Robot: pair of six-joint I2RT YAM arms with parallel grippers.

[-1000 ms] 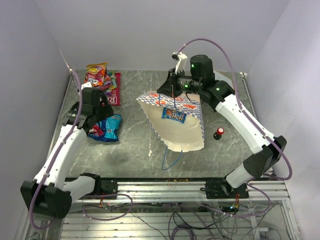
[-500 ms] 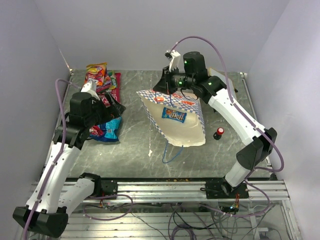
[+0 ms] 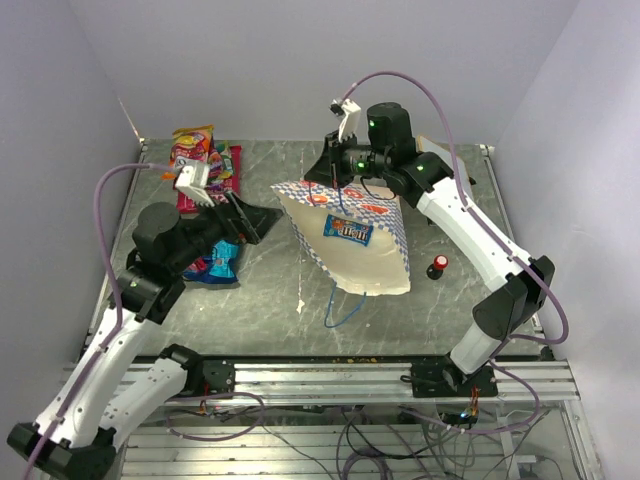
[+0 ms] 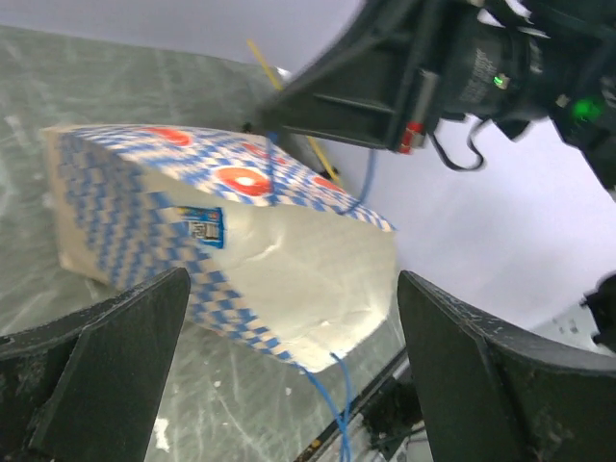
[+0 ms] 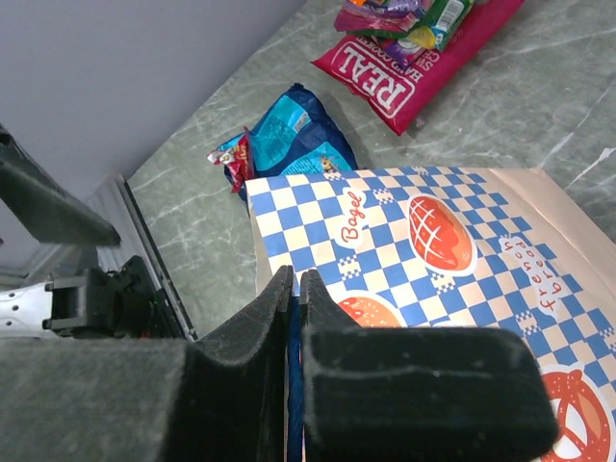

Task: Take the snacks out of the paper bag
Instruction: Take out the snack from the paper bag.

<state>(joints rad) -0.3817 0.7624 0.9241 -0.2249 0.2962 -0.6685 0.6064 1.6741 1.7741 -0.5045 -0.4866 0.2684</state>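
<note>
The paper bag, blue-and-white checkered with a cream inside, hangs tilted with its mouth toward the near edge. One blue packet shows inside it. My right gripper is shut on the bag's upper blue cord handle, jaws pinched together above the checkered side. My left gripper is open and empty, just left of the bag, which sits between its fingers in the left wrist view. On the table lie a red "REAL" packet, an orange packet and blue candy bags.
A small red-and-black knob stands right of the bag. The bag's other cord handle trails on the table toward the near edge. Walls close in the table at the back and both sides.
My left arm has lifted off the blue candy bags and swung right toward the bag, gripper open. My right gripper has shifted slightly left and up with the handle.
</note>
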